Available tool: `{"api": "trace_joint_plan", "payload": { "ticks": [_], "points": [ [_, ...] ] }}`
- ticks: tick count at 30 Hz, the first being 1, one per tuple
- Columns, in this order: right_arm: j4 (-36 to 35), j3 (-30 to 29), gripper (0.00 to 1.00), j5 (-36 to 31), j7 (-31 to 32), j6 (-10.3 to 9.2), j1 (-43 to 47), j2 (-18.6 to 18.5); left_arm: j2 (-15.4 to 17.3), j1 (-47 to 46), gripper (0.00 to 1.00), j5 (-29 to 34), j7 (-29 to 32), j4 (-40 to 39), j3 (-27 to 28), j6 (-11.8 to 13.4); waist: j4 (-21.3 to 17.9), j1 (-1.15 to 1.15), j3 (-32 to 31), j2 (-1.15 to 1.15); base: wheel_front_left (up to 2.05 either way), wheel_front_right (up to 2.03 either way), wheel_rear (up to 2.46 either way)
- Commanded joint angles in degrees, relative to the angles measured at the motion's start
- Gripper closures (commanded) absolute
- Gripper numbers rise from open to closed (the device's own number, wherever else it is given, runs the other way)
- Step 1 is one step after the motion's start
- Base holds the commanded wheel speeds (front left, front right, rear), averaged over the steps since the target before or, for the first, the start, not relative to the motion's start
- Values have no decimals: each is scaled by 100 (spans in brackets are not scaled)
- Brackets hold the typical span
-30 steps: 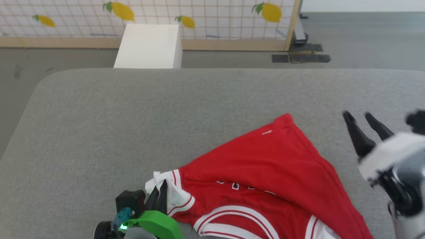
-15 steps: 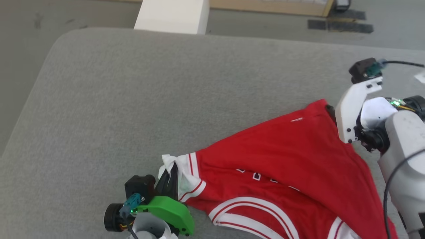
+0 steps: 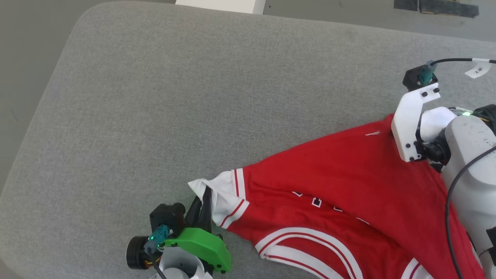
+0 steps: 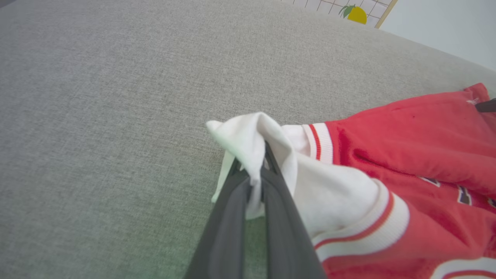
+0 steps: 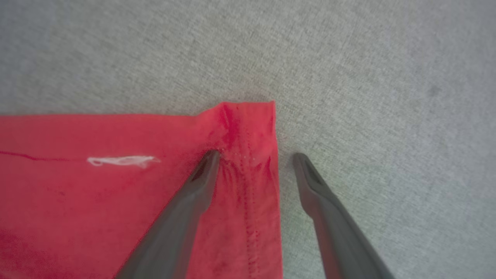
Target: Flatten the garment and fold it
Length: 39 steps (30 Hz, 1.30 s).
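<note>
Left gripper [image 4: 254, 170]: fingers pressed together, pinching a bunched fold of the white sleeve [image 4: 248, 135] right at their tips.
Sleeve at the left gripper: the white cloth humps up over the fingertips and falls away on both sides of them; its red-and-white striped cuff [image 4: 360, 232] lies just to the right of the fingers in the left wrist view.
Right gripper [image 5: 255, 157]: fingers spread wide, holding nothing.
Right gripper's left finger [image 5: 193, 193]: its tip is set on the red cloth, which puckers around it.
Right gripper's right finger [image 5: 325, 201]: over the bare grey fabric, just beside the cloth's stitched edge.
Hem corner [image 5: 248, 116]: just ahead of the right gripper's tips, between the two fingers, lying flat.
Small white logo [image 5: 122, 160]: on the red cloth to the left of the right gripper's left finger, near but apart from it.
The garment [image 3: 341, 182]: spread in loose folds on the grey padded surface [image 3: 193, 97], stretching from the left gripper's tips across to the right gripper, one end at each.
Print: parts of dark, white-edged letters [image 3: 316, 201] show on the red between the two grippers; a fold covers the rest.
</note>
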Motion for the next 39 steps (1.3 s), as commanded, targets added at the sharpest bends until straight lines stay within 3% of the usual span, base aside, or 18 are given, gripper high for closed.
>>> {"api": "trace_joint_plan", "payload": {
  "ticks": [1,2,11,18,23,27,32,35,39],
  "points": [
    [204,82,94,130,64,-6,191,124,5,-64,100,-18,-20,14,17,31,-74,0,-85,0,0,0,0],
    [199,65,100,212,20,-6,183,125,20,-61,100,-22,-14,21,22,32,-107,0,-131,0,0,0,0],
    [-468,-958,100,1342,-1333,-6,644,107,139,68,100,-161,27,54,87,-5,-473,0,-820,0,0,0,0],
    [-1977,-1862,100,1945,-1706,-6,2517,146,244,398,100,-313,60,4,156,27,-924,0,-1281,0,0,0,0],
    [-3055,-2643,100,1931,-1411,-6,4141,591,262,517,100,-391,72,-47,181,47,-1112,0,-1408,0,0,0,0],
    [-3828,-2982,100,2002,-832,-6,5210,1063,249,600,100,-503,80,-74,207,26,-1194,0,-1454,0,0,0,0],
    [-4506,-3024,100,2102,-258,-6,5653,1239,128,695,100,-897,37,-186,384,-111,-1251,0,-1472,0,0,0,0],
    [-4809,-2825,100,2108,10,-6,5437,1085,158,526,100,-1096,65,-268,512,-286,-1263,0,-1444,0,0,0,0],
    [-4879,-2450,100,2090,345,-6,4677,505,352,-128,100,-1175,292,-295,618,-538,-1250,0,-1313,0,0,0,0]
  ]
}}
